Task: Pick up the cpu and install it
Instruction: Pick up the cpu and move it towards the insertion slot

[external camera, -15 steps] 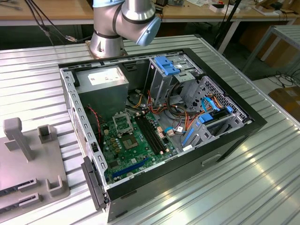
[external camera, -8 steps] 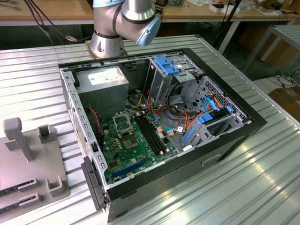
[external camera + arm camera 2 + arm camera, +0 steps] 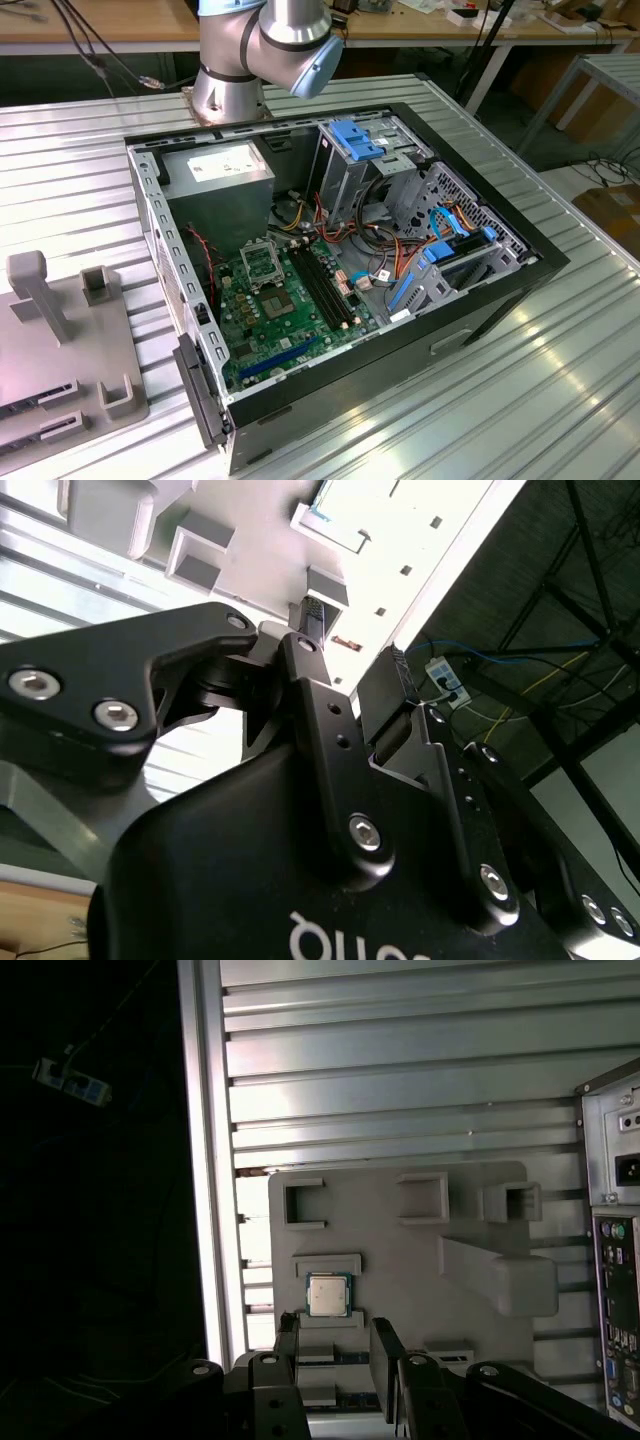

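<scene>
Cpu (image 3: 328, 1294), square, silver-faced, lies flat on grey fixture plate (image 3: 400, 1260).

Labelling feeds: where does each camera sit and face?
Exterior view: high, looking down into the open case; the arm shows at its base beyond it.
First wrist view: on the wrist, looking down past the gripper at the cpu on the grey holder.
Second wrist view: close behind the gripper's linkage, facing the holder.
Shared: both wrist views show gripper and holder.
</scene>
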Controlling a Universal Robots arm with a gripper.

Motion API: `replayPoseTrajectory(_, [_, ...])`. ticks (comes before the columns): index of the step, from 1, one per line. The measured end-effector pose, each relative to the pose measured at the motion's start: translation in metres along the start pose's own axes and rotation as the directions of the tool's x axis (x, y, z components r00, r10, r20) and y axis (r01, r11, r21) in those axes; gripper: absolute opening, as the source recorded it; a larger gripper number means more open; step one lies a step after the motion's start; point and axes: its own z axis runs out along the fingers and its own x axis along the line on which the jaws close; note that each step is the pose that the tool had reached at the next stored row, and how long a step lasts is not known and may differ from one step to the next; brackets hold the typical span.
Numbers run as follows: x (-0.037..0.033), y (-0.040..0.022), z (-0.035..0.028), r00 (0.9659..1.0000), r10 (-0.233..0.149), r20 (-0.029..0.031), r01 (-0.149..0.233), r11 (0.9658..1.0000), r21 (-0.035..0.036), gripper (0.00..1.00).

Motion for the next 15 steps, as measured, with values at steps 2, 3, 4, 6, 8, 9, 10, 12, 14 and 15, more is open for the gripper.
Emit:
replayPoseTrajectory(2, [-0.0001,-0.0001,0.0015,1.0,0.0,0.0,0.0,1.0,0.0,0.42])
replayPoseTrajectory(3, [-0.0001,-0.0001,0.0024,1.0,0.0,0.0001,0.0,1.0,-0.0001,0.42])
replayPoseTrajectory(4, [-0.0002,-0.0001,0.0036,1.0,0.0,0.0,0.0,1.0,0.0,0.42])
replayPoseTrajectory(6, [-0.0004,-0.0003,0.007,1.0,0.0,0.0,0.0,1.0,0.0,0.42])
replayPoseTrajectory(8, [-0.0006,-0.0004,0.011,1.0,0.0,0.0001,0.0,1.0,-0.0001,0.42])
replayPoseTrajectory(9, [-0.0008,-0.0012,0.0144,1.0,0.0,0.0,0.0,1.0,0.0,0.42])
replayPoseTrajectory(10, [-0.001,-0.0021,0.0162,1.0,-0.001,0.0,0.001,1.0,0.0001,0.42])
replayPoseTrajectory(12, [-0.0016,-0.0061,0.0213,1.0,-0.003,-0.0005,0.003,1.0,0.0003,0.42])
replayPoseTrajectory(14, [-0.0021,-0.0094,0.0243,1.0,-0.007,-0.0007,0.007,1.0,0.0004,0.42])
replayPoseTrajectory(15, [-0.0022,-0.0104,0.0257,0.9999,-0.012,-0.0007,0.012,0.9999,0.0005,0.42])
